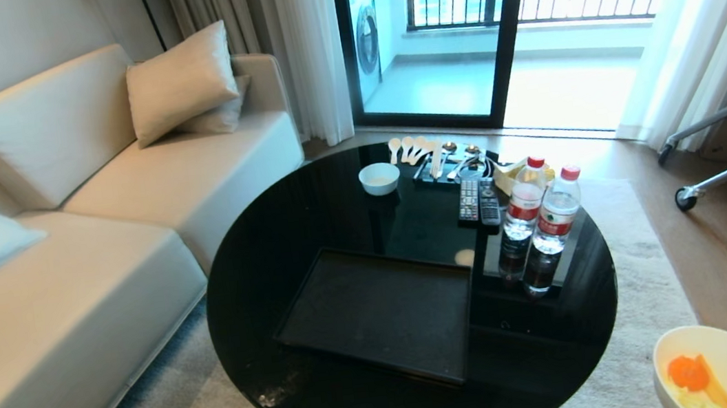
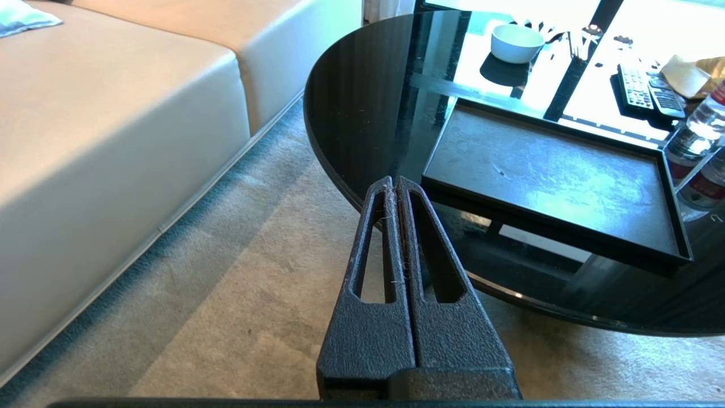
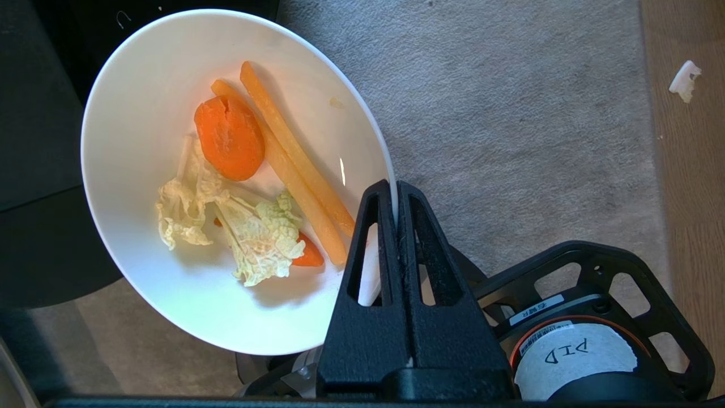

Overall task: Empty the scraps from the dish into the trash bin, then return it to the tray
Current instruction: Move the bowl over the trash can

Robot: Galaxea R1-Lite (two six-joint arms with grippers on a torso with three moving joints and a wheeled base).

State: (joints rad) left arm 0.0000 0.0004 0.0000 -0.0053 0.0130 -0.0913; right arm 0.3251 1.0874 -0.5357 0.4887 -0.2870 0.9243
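Right wrist view shows our right gripper [image 3: 395, 195] clamped on the rim of the dish [image 3: 170, 272], held over the carpet [image 3: 510, 113] off the round table's [image 1: 273, 257] edge. Just ahead of the fingers lie the scraps [image 3: 255, 175]: carrot slice, orange sticks, cabbage leaf. Our left gripper [image 2: 395, 184] hangs closed and empty beside the table, the tray [image 2: 668, 198] beyond its tips. Two water bottles [image 1: 539, 224], remotes [image 1: 478, 202] and a smaller bowl [image 1: 379, 178] crowd the tray's far side.

Home living room, cream sofa [image 1: 60, 220], round black coffee table [image 1: 274, 263], balcony door [image 1: 446, 27]
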